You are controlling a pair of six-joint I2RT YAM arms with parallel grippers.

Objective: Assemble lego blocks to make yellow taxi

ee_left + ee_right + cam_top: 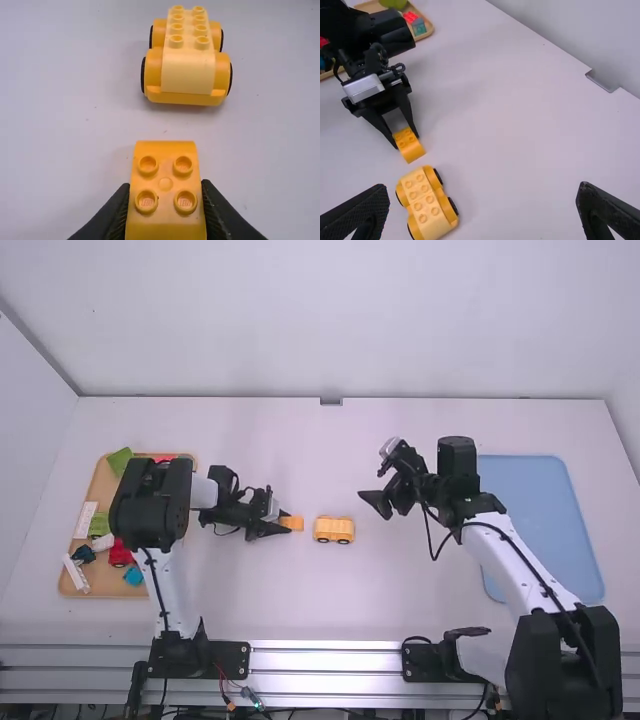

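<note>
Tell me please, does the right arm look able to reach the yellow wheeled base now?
Probably yes: its open pincer is near the base, and nothing seems to stand between them. The left pincer, holding a yellow block, is on the base's other side.

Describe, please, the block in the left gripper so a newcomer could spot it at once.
On the white table, find the left gripper near the middle. The orange-yellow block between its fingers shows four studs and, unlike the wheeled base just beyond it, no wheels.

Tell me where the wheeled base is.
In the high view, the wheeled base sits mid-table, just right of the yellow block in the left gripper.
</note>
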